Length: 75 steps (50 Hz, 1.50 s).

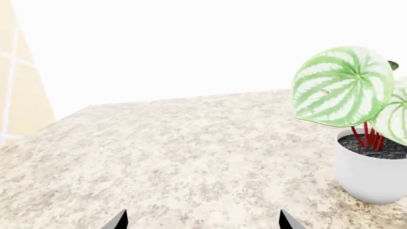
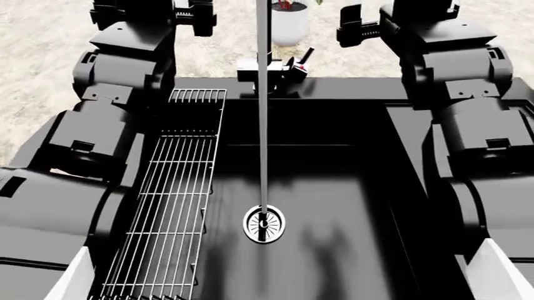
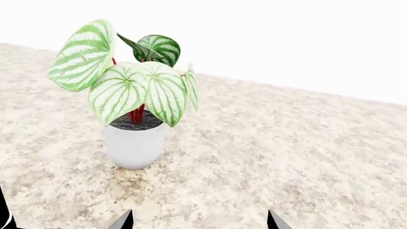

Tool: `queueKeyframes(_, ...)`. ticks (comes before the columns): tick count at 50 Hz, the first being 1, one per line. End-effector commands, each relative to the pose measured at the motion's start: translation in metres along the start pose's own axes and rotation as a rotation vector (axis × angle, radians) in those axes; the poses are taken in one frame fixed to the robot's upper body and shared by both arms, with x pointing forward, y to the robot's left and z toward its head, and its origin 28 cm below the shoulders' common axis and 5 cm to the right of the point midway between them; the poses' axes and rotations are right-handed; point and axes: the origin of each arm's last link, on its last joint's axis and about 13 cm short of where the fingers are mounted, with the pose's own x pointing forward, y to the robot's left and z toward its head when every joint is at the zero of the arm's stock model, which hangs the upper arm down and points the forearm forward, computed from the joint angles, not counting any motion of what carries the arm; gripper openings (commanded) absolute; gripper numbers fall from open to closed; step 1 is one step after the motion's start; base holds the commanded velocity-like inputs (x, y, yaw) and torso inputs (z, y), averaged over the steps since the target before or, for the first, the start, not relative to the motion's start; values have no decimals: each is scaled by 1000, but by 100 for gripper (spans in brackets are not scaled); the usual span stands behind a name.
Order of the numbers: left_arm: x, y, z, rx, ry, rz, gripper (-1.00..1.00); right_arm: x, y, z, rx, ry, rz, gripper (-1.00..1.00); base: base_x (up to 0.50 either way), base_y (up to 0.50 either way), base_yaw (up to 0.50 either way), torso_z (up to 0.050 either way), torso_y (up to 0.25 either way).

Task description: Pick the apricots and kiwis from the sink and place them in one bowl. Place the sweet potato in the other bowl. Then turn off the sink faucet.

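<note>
Nearest the head camera, the sink (image 2: 334, 187) is lying between the two arms with its wire rack (image 2: 171, 206) running front to back along the left side and water falling in a thin stream onto the chrome drain (image 2: 264, 224); no fruit, tuber or bowl is showing in any view. Farther back, the sink faucet (image 2: 269, 65) is standing at the rim, its spout (image 2: 262, 37) rising upright and its lever (image 2: 304, 57) angling up to the right. Beyond it, the left gripper (image 1: 202, 223) and right gripper (image 3: 200, 222) are hovering spread and empty over the speckled counter (image 1: 178, 152), flanking the potted plant (image 3: 135, 109), probably parked clear of the basin.
</note>
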Motion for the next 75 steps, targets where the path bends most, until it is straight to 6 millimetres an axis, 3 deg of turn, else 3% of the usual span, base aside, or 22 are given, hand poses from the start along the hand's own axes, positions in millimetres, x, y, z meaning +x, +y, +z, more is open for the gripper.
queueKeyframes(1, 0, 1, 0, 44, 0, -8, 100, 0, 3, 2, -29, 14, 23, 100, 500, 1, 0, 0, 0)
queueKeyframes(25, -1, -2, 5, 43, -10, -20, 100, -2, 1, 20, -36, -13, 17, 100, 500, 1, 0, 0, 0)
queueKeyframes(36, -1, -4, 11, 35, -39, -31, 100, -2, 2, 22, -41, -14, 34, 100, 0, 0, 0, 0, 0)
queueKeyframes(46, -2, 2, 37, 71, -63, -54, 100, -12, -3, 63, -74, -45, 43, 100, 0, 0, 0, 0, 0)
queueKeyframes(64, -3, 2, 41, 110, -71, -55, 100, -11, 1, 57, -86, 1, 85, 100, 0, 0, 0, -4, -102)
queueKeyframes(75, -3, 3, 40, 97, -51, -43, 100, -12, -8, 56, -91, -5, 41, 100, 0, 0, 0, -2, -70)
